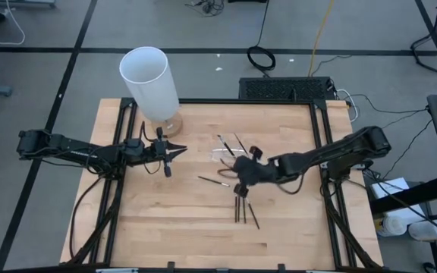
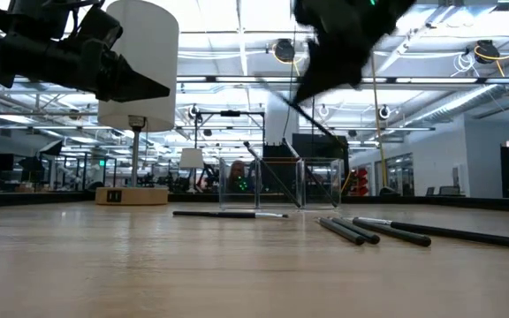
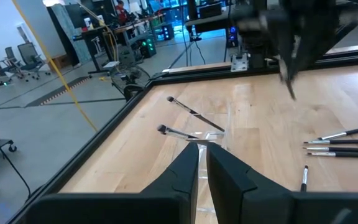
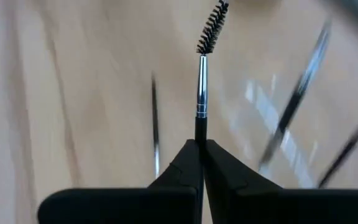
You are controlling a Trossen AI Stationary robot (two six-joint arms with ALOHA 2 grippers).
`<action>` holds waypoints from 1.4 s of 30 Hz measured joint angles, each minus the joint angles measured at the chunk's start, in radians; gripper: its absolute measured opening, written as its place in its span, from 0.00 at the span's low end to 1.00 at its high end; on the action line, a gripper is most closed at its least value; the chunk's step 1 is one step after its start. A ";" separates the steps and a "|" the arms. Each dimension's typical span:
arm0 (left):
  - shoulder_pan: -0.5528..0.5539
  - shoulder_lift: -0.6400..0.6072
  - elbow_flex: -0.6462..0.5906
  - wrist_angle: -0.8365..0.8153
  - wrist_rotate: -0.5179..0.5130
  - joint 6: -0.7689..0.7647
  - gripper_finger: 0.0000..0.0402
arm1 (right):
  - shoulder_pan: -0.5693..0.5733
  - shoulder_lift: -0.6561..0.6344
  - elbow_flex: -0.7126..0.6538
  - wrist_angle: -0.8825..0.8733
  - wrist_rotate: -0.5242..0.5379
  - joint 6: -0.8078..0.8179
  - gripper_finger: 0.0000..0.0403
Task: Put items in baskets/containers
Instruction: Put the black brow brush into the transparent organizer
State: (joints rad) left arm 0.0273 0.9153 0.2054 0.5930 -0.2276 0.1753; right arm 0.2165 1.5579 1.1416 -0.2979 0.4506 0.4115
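My right gripper (image 4: 199, 144) hangs above the middle of the table (image 1: 241, 171), shut on a thin brush with a dark handle and a spiral bristle head (image 4: 213, 28). The clear tray (image 2: 281, 183) stands just to its far-left side, with two brushes (image 3: 188, 111) leaning in it, heads over its rim. Four brushes (image 1: 243, 210) lie flat on the wood nearer the front, and another (image 1: 212, 180) lies left of them. My left gripper (image 3: 202, 163) hovers slightly open and empty at the table's left, pointing toward the tray. My right gripper pinches the brush's dark handle (image 4: 199, 129) between its two fingers. The brush runs forward along the fingers, silver ferrule and bristle head sticking out past the tips. The fingers slant downward, and the brush (image 2: 312, 119) is lifted clear of the table.
A tall white cylinder (image 1: 150, 80) on a wooden base stands at the table's far-left corner, behind my left arm. A black frame (image 1: 321, 136) runs round the tabletop. Bare wood lies along the near edge and the left front.
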 joint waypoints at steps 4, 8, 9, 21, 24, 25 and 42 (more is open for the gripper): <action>0.000 0.000 0.000 0.001 0.000 0.000 0.10 | -0.026 -0.060 -0.033 0.253 0.146 -0.231 0.00; 0.000 0.000 0.000 0.000 0.000 -0.001 0.10 | -0.077 -0.104 -0.182 0.611 0.191 -0.424 0.00; 0.000 0.000 0.000 0.000 0.000 -0.002 0.10 | -0.098 -0.115 -0.229 0.685 0.169 -0.437 0.00; 0.001 0.000 0.000 -0.005 -0.001 0.004 0.10 | -0.250 -0.172 -0.553 0.991 0.132 -0.315 0.00; 0.001 0.000 0.000 0.014 0.002 0.003 0.10 | -0.250 -0.166 -0.580 1.018 0.156 -0.303 0.00; 0.001 0.000 0.000 0.012 0.002 0.004 0.10 | -0.250 -0.166 -0.584 1.023 0.155 -0.301 0.00; 0.001 0.000 0.000 0.009 0.002 -0.001 0.10 | -0.248 -0.033 -0.589 1.087 0.156 -0.292 0.00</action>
State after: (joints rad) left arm 0.0284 0.9150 0.2050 0.6025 -0.2258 0.1741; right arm -0.0312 1.5247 0.5522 0.7889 0.6067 0.1192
